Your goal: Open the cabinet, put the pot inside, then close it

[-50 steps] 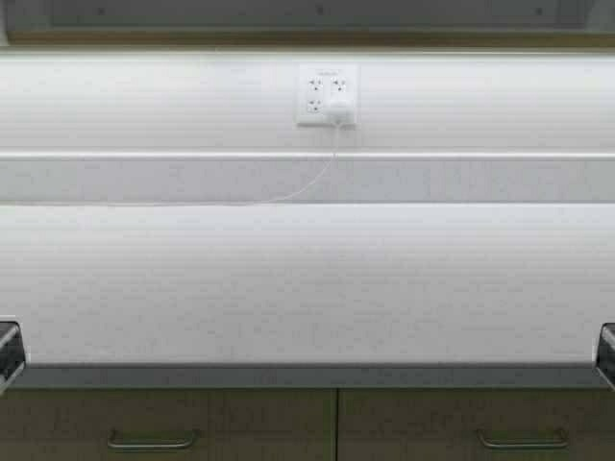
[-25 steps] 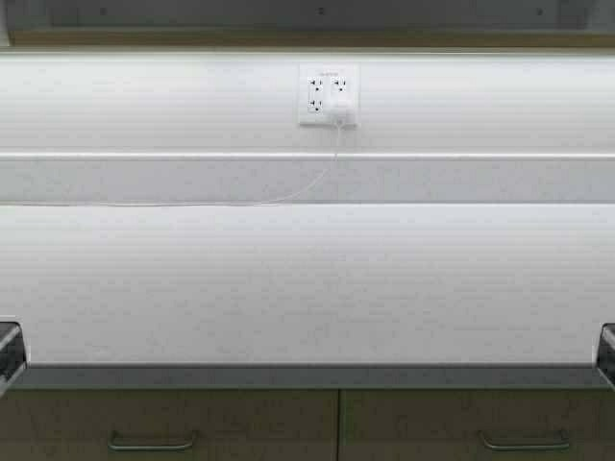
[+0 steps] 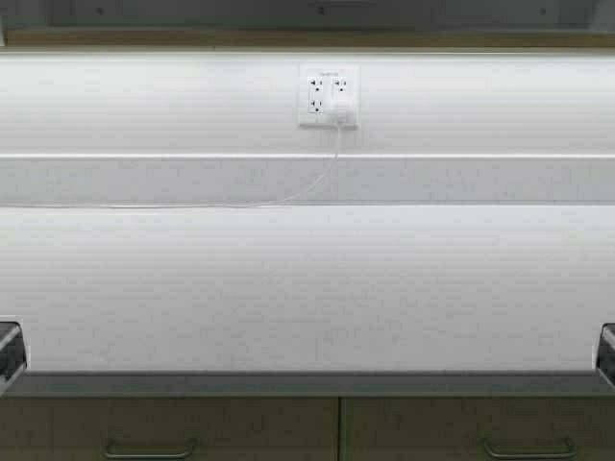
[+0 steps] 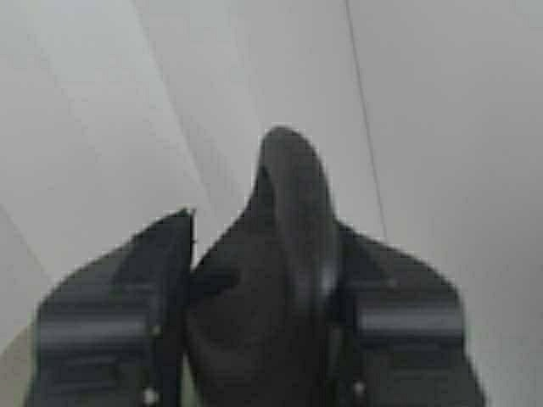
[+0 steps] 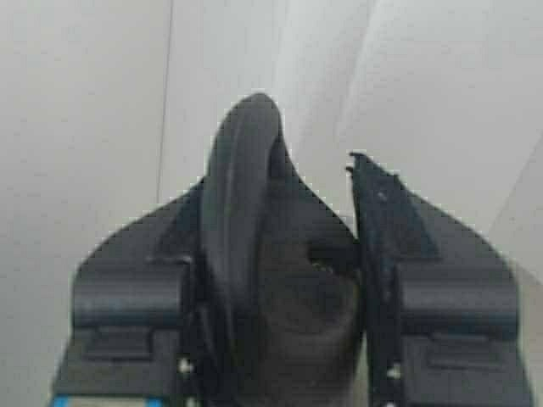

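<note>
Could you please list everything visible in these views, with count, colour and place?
countertop: one, white, across the middle of the high view
wall: one, white, behind the countertop
outlet: one, white, on the wall near centre
plug: one, white, in the outlet's lower right socket
cable: one, thin, white, running from the plug down and leftward
drawers: two, tan-olive, below the countertop, side by side
drawer handles: two, silver, horizontal
cabinet: only its grey underside, along the top edge
left gripper: one, black
right gripper: one, black

White counter [image 3: 307, 288], wall outlet [image 3: 329, 95], drawers [image 3: 168, 427] below
</note>
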Robot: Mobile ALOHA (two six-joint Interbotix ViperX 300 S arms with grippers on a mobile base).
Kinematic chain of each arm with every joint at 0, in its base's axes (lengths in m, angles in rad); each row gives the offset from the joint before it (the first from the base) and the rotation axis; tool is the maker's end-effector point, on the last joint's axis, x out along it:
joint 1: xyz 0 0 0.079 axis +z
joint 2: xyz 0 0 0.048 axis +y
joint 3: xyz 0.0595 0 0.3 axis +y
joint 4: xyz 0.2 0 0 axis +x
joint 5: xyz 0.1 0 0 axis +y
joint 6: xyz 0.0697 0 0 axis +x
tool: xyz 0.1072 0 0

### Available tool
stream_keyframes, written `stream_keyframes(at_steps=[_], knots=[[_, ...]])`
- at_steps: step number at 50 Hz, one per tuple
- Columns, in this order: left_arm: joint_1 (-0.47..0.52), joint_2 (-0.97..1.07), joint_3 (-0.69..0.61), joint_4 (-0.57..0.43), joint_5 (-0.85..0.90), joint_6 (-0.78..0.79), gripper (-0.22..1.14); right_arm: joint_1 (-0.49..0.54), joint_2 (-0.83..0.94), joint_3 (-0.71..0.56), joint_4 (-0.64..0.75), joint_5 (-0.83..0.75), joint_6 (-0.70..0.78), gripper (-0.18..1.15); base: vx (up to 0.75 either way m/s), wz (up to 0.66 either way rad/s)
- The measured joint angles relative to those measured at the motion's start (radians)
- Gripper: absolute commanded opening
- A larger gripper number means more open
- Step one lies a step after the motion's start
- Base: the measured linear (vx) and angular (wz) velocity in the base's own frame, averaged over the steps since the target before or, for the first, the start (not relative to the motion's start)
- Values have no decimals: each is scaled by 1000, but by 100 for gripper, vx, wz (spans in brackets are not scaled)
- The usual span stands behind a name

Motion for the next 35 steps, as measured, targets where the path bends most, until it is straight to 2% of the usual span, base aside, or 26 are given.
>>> stream_keyframes(at_steps=[16, 35], knots=[[0, 0, 0, -2, 2, 0, 4, -2, -17, 6, -2, 43, 0, 7, 11, 0], [-2, -49, 63, -9, 25, 0, 4, 0, -95, 101, -3, 57, 0, 7, 15, -1]])
